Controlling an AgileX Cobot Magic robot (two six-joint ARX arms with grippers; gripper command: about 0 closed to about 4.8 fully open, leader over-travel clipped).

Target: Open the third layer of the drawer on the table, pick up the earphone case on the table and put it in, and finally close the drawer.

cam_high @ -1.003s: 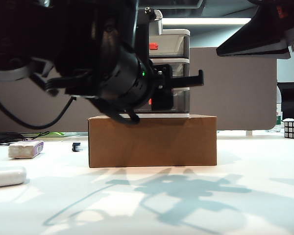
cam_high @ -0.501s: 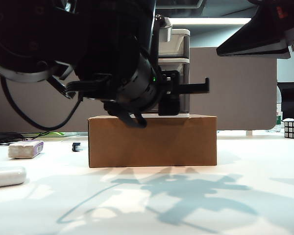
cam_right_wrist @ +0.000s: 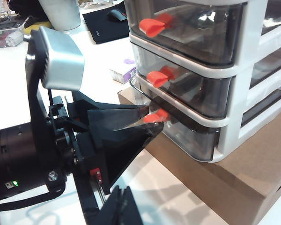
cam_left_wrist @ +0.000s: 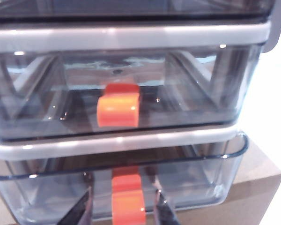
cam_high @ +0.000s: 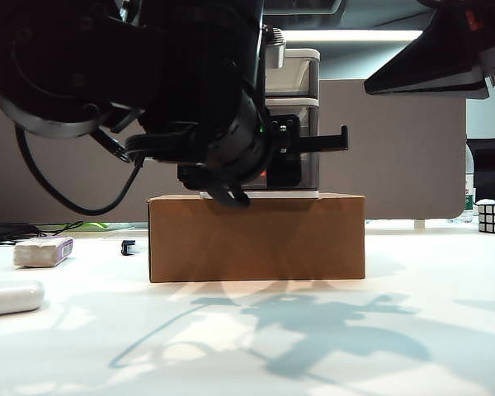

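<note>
Both left claw fingers flank third layer handle.

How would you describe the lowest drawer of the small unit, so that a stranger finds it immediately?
Find the brown cardboard box in the middle of the white table; a small white-framed drawer unit stands on it. The third layer is its bottom smoky grey drawer. Unlike the two above, it sticks out slightly, and the left tool straddles its red-orange handle.

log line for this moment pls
left pincer: fingers astride bottom drawer handle, drawer slightly out | right pincer: shut, empty, raised | earphone case: on table, untouched
</note>
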